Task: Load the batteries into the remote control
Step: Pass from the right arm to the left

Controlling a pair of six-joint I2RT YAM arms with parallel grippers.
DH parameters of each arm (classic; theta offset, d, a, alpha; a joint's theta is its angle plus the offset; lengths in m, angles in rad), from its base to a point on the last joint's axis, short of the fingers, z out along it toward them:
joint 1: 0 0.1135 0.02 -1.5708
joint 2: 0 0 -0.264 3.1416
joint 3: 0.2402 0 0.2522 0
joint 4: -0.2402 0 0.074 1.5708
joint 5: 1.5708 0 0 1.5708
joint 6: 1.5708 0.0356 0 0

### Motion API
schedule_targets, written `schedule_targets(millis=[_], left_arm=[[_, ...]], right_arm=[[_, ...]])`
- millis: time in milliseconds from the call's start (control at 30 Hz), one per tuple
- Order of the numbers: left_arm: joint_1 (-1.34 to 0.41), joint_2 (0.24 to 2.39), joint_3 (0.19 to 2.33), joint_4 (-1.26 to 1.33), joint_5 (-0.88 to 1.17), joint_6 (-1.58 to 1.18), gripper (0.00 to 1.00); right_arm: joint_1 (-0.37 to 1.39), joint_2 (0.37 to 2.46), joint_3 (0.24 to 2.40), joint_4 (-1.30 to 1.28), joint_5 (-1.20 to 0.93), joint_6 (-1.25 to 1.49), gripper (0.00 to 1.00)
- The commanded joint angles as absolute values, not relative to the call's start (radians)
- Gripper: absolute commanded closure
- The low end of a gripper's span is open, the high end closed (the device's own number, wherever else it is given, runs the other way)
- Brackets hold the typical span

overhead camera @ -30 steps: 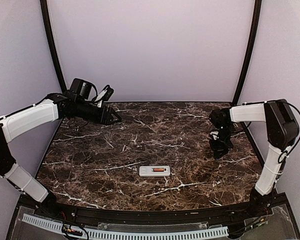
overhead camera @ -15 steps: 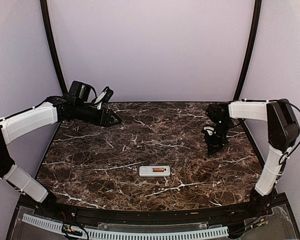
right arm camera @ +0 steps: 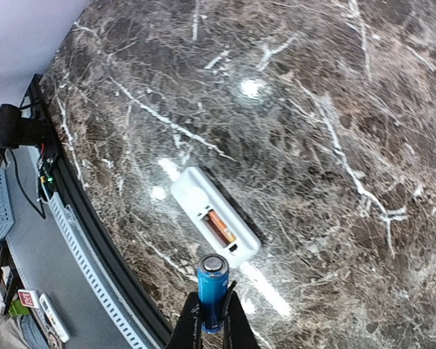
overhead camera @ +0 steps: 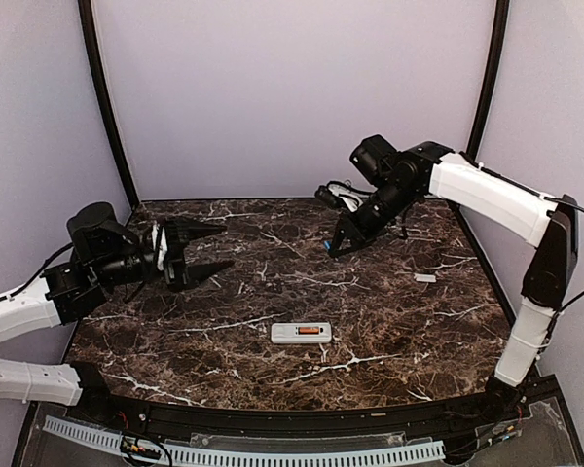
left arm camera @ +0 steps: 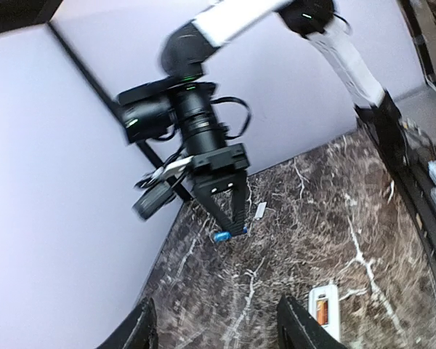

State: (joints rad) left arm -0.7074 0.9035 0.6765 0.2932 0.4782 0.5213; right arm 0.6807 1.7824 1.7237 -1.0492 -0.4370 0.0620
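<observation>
**Holding the blue battery aloft while the remote lies bay-up**

At the left side of the marble table (overhead camera: pixel 175 321), the left gripper (overhead camera: pixel 224 246) hangs above the surface with its fingers pointing toward the middle. Its jaws stand apart with nothing between them.

Near the front centre of the table the remote control (overhead camera: pixel 301 333) lies flat with its back upward and the battery bay uncovered. The orange battery (overhead camera: pixel 310 332) sits in one slot of that bay; the wrist view shows the slot beside it vacant.

Farther back and right of centre, the right gripper (overhead camera: pixel 333 245) is raised clear of the table, fingers angled down. They are pinched on the blue battery (right arm camera: pixel 213 291), one end of which sticks out past the fingertips.

To the right, a small whitish cover plate (overhead camera: pixel 425 278) lies flat on the marble, well apart from the remote control.
</observation>
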Motion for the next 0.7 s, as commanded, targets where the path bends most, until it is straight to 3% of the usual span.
schedule_targets(millis=[0,100,267,467,667], left_arm=[[-0.843,0.982,0.71,0.204,0.386,1.047,0.45],[-0.883,1.037,0.716,0.209,0.362,1.184,0.45],[-0.972,1.133,0.733,0.25,0.211,1.359,0.56],[-0.982,1.172,0.733,0.245,0.175,1.372,0.53],[-0.989,1.203,0.744,0.267,0.154,1.326,0.59]], right_arm=[[0.784,1.838,1.831,-1.132,-0.476,0.052,1.0],[0.843,1.872,1.892,-1.156,-0.47,0.059,1.0],[0.915,1.926,1.961,-1.185,-0.471,0.054,1.0],[0.954,1.957,1.991,-1.183,-0.491,0.041,1.0],[0.973,1.979,2.013,-1.188,-0.484,0.023,1.0]])
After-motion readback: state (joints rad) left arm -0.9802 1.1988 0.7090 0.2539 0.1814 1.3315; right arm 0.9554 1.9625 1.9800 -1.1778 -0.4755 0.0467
